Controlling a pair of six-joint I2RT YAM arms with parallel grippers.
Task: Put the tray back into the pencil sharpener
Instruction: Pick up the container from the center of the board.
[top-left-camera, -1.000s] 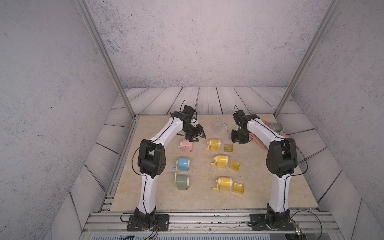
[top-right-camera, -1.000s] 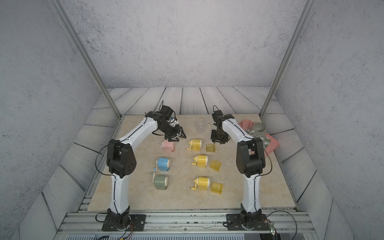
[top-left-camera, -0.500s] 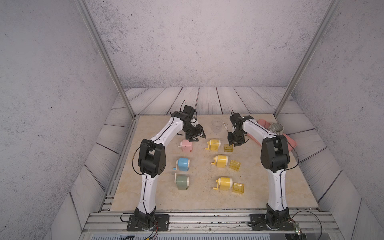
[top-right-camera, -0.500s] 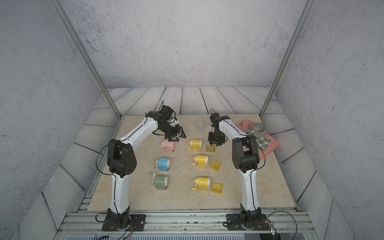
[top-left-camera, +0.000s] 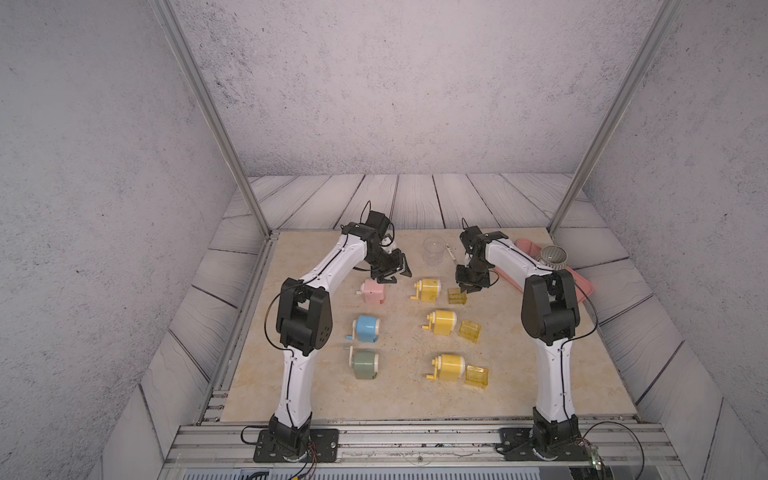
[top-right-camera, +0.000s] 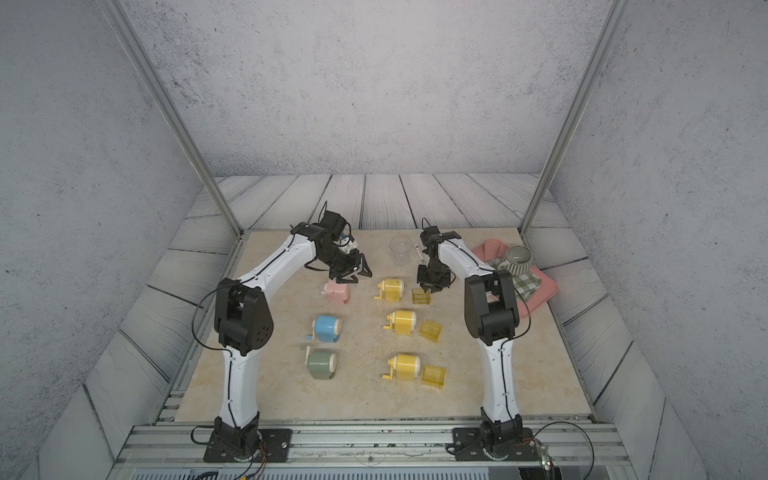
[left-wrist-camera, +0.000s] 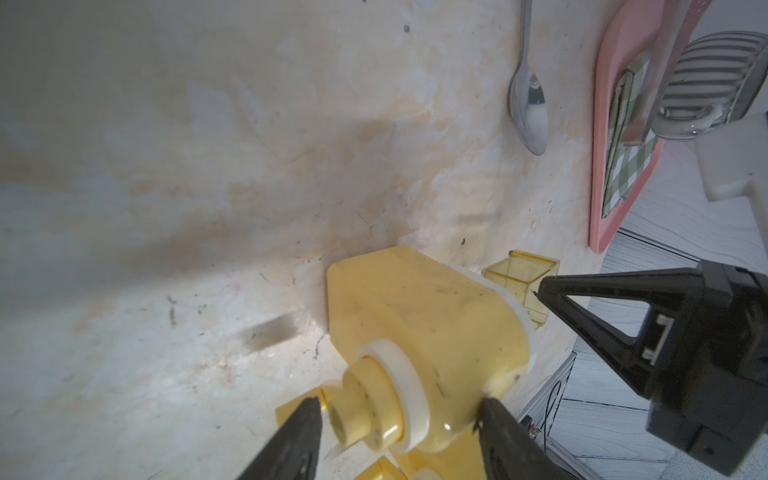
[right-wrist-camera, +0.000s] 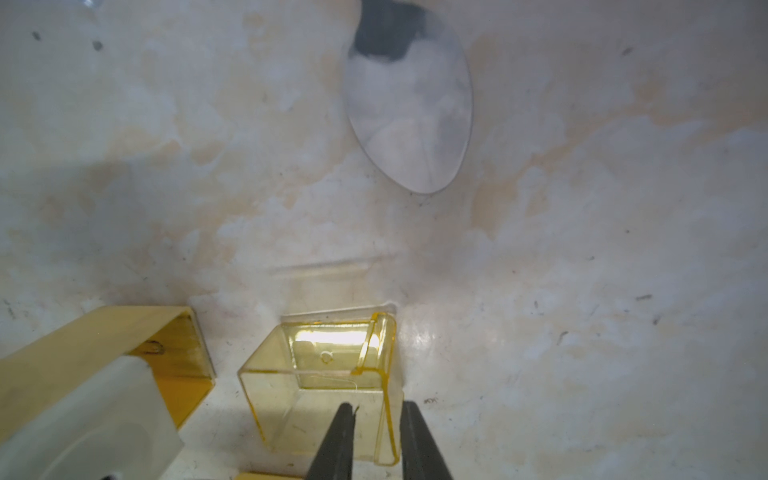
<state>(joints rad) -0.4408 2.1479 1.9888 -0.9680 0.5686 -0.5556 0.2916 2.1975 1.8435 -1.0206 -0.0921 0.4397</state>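
Note:
The rear yellow pencil sharpener (top-left-camera: 429, 289) (top-right-camera: 392, 287) (left-wrist-camera: 424, 316) lies on its side with its open slot (right-wrist-camera: 178, 365) facing the clear yellow tray (top-left-camera: 456, 296) (top-right-camera: 420, 296) (right-wrist-camera: 324, 374), a small gap between them. My right gripper (top-left-camera: 466, 289) (top-right-camera: 430, 287) (right-wrist-camera: 377, 405) has come down on the tray's far end wall, one finger inside and one outside, jaws drawn in on it. My left gripper (top-left-camera: 395, 277) (top-right-camera: 357, 274) (left-wrist-camera: 399, 401) hangs open just left of the sharpener's crank end, holding nothing.
Two more yellow sharpeners (top-left-camera: 442, 322) (top-left-camera: 451, 366) lie nearer the front, each with a loose tray beside it. Pink (top-left-camera: 372, 291), blue (top-left-camera: 366, 328) and green (top-left-camera: 365, 363) sharpeners line the left. A clear cup (top-left-camera: 432, 249), spoon (right-wrist-camera: 409, 104) and pink board (top-left-camera: 582, 282) with a striped cup stand behind and right.
My right gripper has swung left and down onto the tray and its jaws have narrowed around the end wall. The left arm has stayed put.

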